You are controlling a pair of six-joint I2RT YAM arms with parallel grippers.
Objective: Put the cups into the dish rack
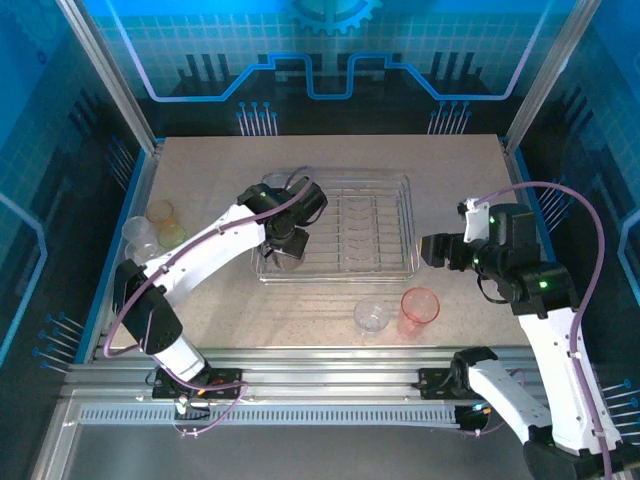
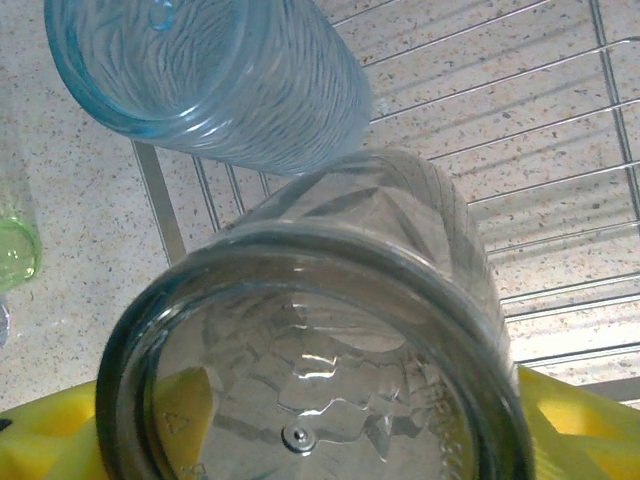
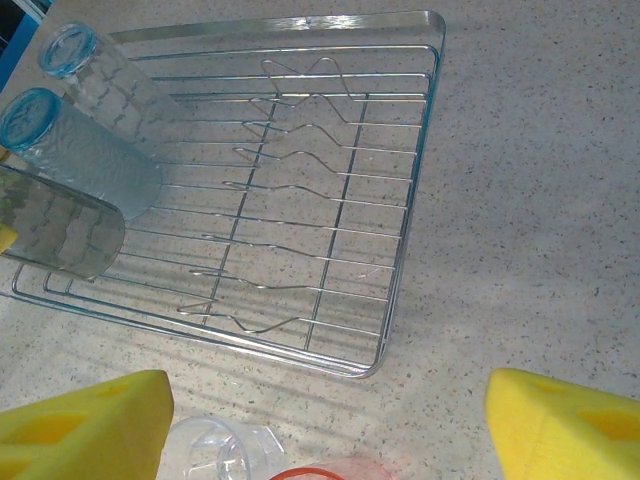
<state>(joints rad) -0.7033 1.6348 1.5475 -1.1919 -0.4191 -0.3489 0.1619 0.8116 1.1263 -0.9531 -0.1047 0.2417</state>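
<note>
Clamps a smoky grey cup (image 2: pixel 330 330) in the left pincer (image 1: pixel 283 248), yellow fingers (image 2: pixel 565 420) on either side, base toward the wrist camera. Holds it tilted over the left end of the dish rack (image 1: pixel 413 225); contact with the wires not clear. Just beside it, at that same end: a pale blue cup (image 2: pixel 230 80) standing upside down, then another blue-bottomed cup (image 3: pixel 85 65) toward the far corner. Open wires and prongs across the rest of the rack.

Holds the right pincer (image 3: pixel 325 425) released and spread wide, gripping nothing, above the counter (image 3: pixel 540 200) off the rack's near right corner. Beneath it: a clear cup (image 1: pixel 371 316) and a pink-red cup (image 1: pixel 420 308), close together, apart from the rack.

Near the counter's left edge, clustered: an amber cup (image 1: pixel 160 211), a second clear cup (image 1: pixel 140 236), a yellow-green cup (image 1: pixel 173 236).

Faint moulded triangle (image 2: pixel 180 425) on the grey cup's base, too blurred to read.
</note>
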